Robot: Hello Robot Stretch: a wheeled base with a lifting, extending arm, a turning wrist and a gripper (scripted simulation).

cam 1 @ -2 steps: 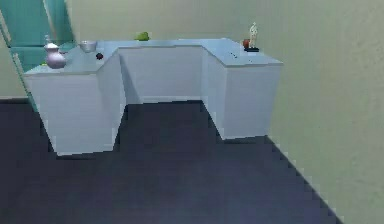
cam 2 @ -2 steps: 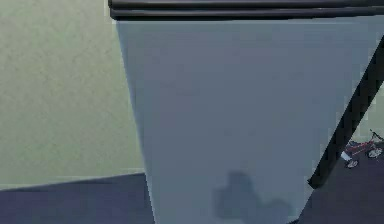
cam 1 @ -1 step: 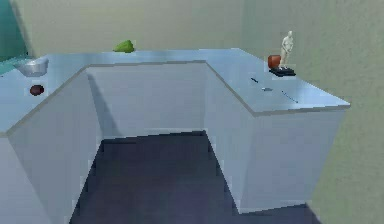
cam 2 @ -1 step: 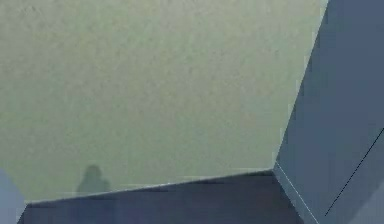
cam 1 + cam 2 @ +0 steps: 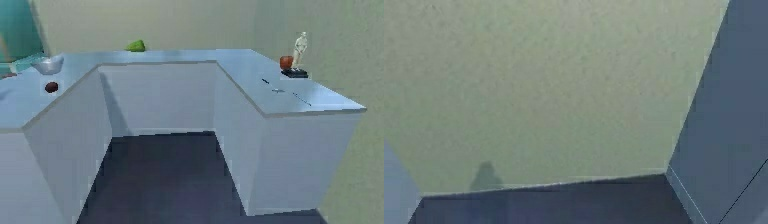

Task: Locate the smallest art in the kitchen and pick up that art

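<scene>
A small pale statuette [image 5: 302, 48] stands on a dark base on the U-shaped counter's right arm [image 5: 300, 95], near the wall. A red round thing [image 5: 287, 62] sits just left of it. Thin dark items [image 5: 275, 85] lie on the counter in front of them.
A silver bowl [image 5: 49, 65] and a small dark red thing [image 5: 51, 87] sit on the counter's left arm. A green thing [image 5: 137, 45] lies on the back counter. Dark floor [image 5: 165, 180] runs between the counter arms. The arm side view has a pale green wall [image 5: 554, 90] and a dark panel [image 5: 729, 130].
</scene>
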